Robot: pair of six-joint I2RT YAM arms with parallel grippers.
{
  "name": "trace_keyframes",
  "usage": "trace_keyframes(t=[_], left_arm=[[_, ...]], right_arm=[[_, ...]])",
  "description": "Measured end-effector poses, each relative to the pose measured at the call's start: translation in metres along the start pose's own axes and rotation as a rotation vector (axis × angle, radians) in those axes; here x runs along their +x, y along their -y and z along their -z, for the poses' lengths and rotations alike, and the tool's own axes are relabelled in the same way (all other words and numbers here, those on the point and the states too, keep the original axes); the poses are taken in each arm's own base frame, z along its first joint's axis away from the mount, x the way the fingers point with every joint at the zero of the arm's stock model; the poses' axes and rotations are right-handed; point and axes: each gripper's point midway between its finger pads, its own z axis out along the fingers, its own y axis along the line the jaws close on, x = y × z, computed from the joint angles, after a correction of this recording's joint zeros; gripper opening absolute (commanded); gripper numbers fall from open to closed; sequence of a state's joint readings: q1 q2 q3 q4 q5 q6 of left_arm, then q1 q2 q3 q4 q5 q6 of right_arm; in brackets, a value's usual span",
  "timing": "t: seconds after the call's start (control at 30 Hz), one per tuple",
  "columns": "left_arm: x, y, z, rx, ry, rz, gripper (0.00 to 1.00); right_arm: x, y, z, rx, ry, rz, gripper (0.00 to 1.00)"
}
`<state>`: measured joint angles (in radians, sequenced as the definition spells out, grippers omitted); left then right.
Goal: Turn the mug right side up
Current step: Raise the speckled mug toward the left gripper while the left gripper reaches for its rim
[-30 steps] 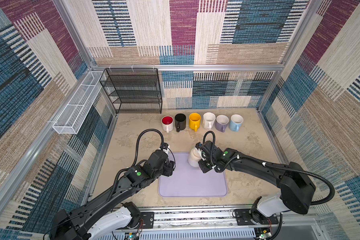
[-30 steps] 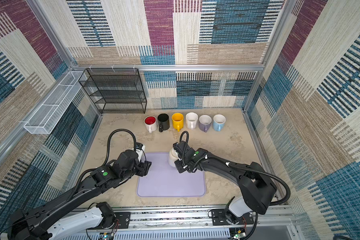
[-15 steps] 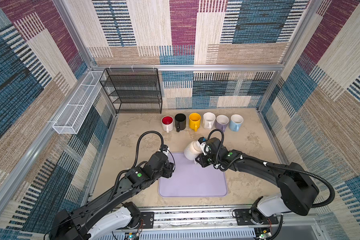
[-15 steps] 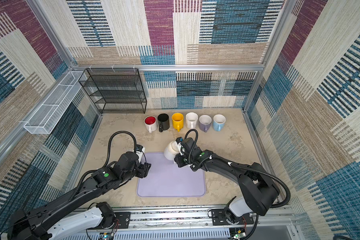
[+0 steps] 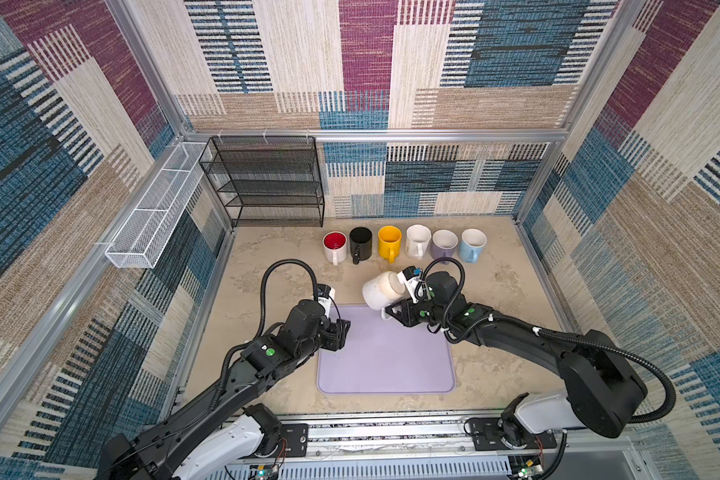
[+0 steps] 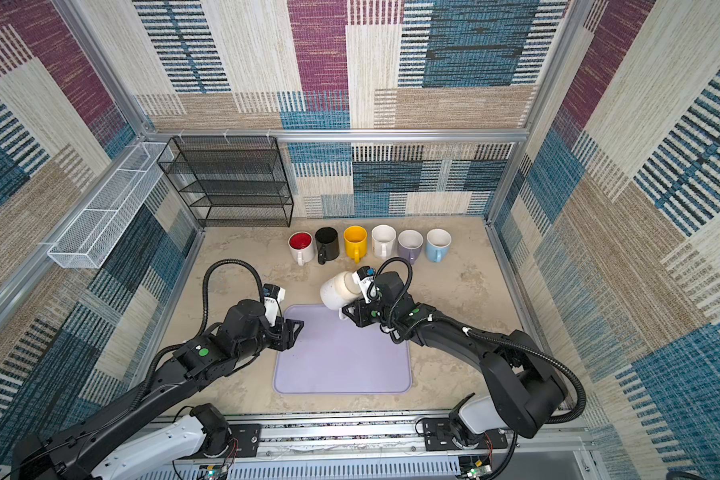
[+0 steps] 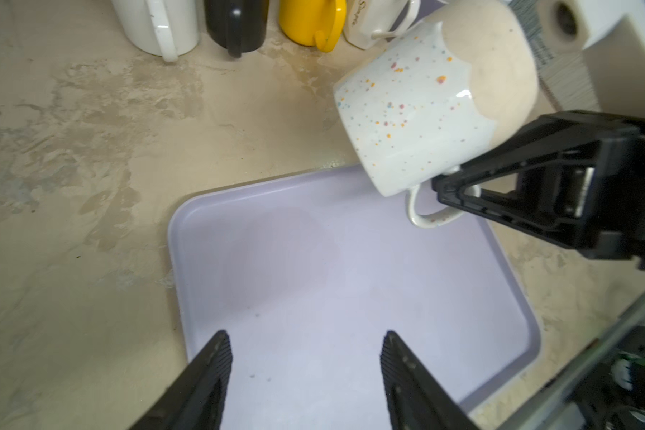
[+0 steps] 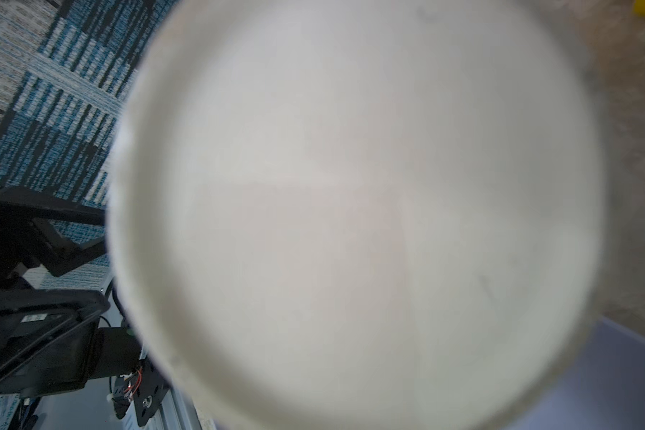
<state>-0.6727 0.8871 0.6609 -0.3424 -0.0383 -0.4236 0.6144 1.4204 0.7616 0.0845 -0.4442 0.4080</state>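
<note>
1. The right gripper [image 5: 388, 314] pinches the handle of the speckled mug [image 5: 380, 291], jaws pressed close on it.
2. The mug hangs tilted over the far edge of the purple tray [image 5: 385, 365].
3. The left gripper [image 7: 302, 346] stands spread and empty by the tray's left edge.

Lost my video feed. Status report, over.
Right gripper shut on speckled mug handle; mug airborne, tilted, base high. Left gripper open, empty. Nothing obstructing.
</note>
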Motion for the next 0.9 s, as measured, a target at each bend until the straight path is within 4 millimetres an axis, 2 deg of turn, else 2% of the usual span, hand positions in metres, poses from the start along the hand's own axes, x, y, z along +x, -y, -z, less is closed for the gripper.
trace_keyframes(t=[0.5,0.9], left_arm=[[-0.003,0.027,-0.001,0.202,0.041,0.039,0.65],[-0.012,0.052,0.012,0.364,0.107,0.016,0.65]], right_arm=[[-0.035,-0.033,0.017,-0.166,0.103,-0.004,0.00],[-0.046,-0.054,0.027,-0.271,0.132,0.017,0.00]])
